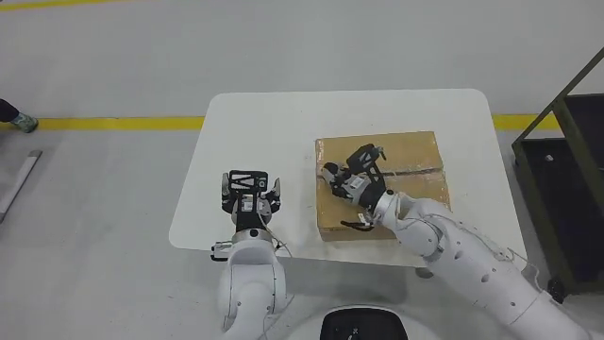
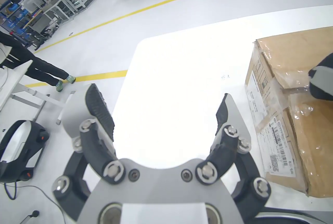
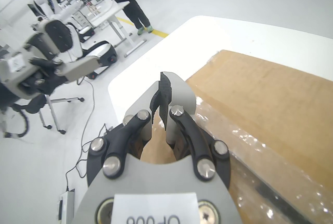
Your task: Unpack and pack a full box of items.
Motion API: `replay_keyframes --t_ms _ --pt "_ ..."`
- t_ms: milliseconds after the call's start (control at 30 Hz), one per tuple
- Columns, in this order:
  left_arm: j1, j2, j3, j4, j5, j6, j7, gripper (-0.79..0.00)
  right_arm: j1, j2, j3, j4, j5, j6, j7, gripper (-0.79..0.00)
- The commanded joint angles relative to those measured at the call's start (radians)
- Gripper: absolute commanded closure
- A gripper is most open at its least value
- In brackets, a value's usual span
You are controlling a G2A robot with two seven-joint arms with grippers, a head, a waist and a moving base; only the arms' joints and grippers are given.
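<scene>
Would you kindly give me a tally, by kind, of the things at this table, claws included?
Table: 1
Box: 1
Claws: 2 (left claw open over the table, right claw shut over the box)
Total: 4

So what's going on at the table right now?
The cardboard box sits on the white table, flaps down but the tape slit. The right claw is shut over the box's top by the slit seam. The left claw hangs open above the table beside the box. Nothing is unpacked yet.
</scene>
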Motion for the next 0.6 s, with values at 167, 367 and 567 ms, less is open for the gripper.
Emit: replay_keyframes --t_ms 167,367,567 --pt "0.000 0.000 0.000 0.000 0.000 0.000 0.000 -0.785 0.007 -0.013 0.014 0.071 0.001 0.022 -0.041 0.000" --pt "0.000 0.000 0.000 0.000 0.000 0.000 0.000 -0.785 -0.038 0.007 0.109 0.030 0.048 0.001 -0.004 0.000" --pt "0.000 0.000 0.000 0.000 0.000 0.000 0.000 -0.785 -0.107 0.032 0.209 -0.093 0.108 -0.046 0.099 0.000"
